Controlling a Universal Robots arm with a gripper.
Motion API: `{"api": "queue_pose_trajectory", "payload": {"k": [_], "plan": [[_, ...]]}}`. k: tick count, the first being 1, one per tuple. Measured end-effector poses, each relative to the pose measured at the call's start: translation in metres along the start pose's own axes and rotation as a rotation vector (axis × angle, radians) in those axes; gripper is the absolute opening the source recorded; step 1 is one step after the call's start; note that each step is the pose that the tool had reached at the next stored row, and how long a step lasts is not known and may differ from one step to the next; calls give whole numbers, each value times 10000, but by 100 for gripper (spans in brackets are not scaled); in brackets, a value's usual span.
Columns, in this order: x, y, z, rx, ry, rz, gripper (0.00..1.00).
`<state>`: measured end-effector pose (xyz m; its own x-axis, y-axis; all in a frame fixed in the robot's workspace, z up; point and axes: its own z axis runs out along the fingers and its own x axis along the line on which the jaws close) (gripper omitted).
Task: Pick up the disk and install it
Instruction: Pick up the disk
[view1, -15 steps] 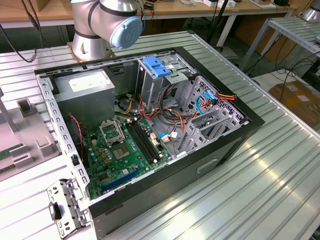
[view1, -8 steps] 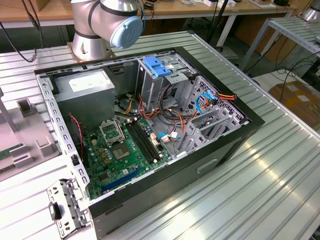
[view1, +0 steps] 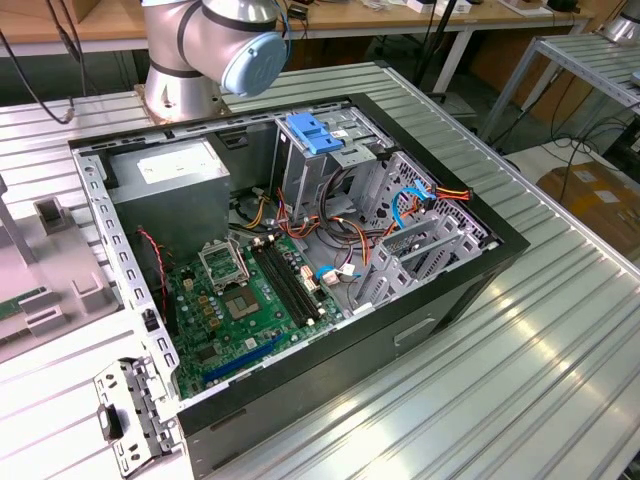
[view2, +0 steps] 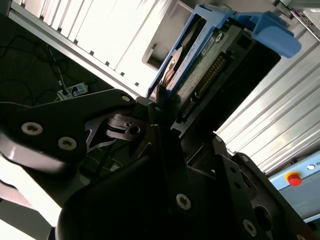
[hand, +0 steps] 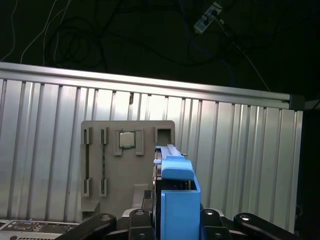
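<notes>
Disk in grasp: the tool (hand: 177, 219) is clamping the disk (hand: 178, 192) by its blue-framed sides.
We are seeing its long axis running straight out from the tool, held edge-on, the counter (hand: 45, 130) lying beyond.

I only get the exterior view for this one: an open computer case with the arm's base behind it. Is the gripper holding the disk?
Observer: Yes. In both wrist views the gripper is shut on the disk, whose blue carrier frame points away from it.
Operator: What lies beyond the disk?
Observer: In the first wrist view, the ribbed metal table and a grey fixture tray.
Operator: Anything on that tray?
Observer: A square processor chip sits in one of its pockets.
</notes>
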<state>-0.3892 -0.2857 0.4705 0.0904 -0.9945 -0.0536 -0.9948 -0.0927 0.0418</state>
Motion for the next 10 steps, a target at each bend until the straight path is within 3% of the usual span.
{"api": "queue_pose_trajectory", "payload": {"k": [10], "plan": [[24, -160, -6, 0, 2, 1, 36]]}}
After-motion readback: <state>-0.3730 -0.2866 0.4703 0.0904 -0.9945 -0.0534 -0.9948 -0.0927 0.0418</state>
